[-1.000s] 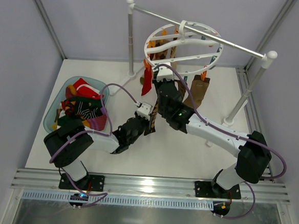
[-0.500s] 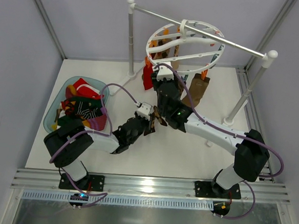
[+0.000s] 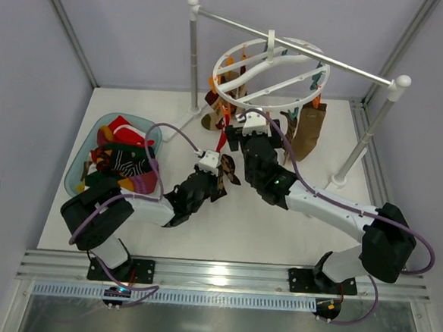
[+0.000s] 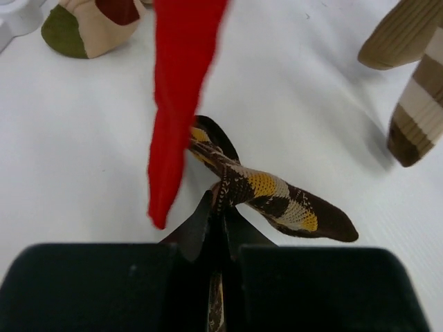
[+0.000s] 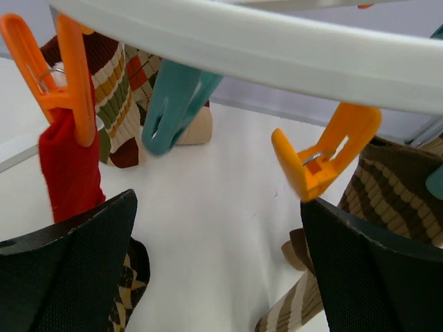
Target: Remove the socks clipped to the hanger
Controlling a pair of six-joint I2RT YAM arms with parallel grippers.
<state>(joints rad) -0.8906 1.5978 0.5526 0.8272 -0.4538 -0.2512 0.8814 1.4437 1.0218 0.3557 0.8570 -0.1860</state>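
Left gripper (image 4: 216, 220): black fingers pressed together, pinching the middle of a limp, knitted argyle sock (image 4: 277, 200) in brown, yellow and tan, whose two ends splay to either side over the white table (image 4: 76, 166). Just ahead of these fingers a plain red sock (image 4: 176, 104) hangs straight down to a narrow tip. It partly hides the argyle sock's far end. Right gripper (image 5: 218, 207): fingers spread wide with nothing between them; the black, mesh-textured pads (image 5: 76, 277) stand just under the rim of the hanger (image 5: 277, 48), a smooth, round white plastic ring. From that rim hang an orange clip (image 5: 66, 76) biting the red sock's cuff, a teal clip (image 5: 176, 104), and a second orange clip (image 5: 324, 158) that grips nothing. A brown-and-tan striped sock (image 5: 394, 187) hangs beside the right finger, and a patterned sock (image 5: 114, 97) in maroon, tan and green hangs behind the left. In the overhead view the hanger is hooked on the slanting rail of a white stand (image 3: 192, 58) with ball-topped posts. Well to the left sits a translucent teal basket (image 3: 74, 172) holding a heap of socks (image 3: 119, 159).
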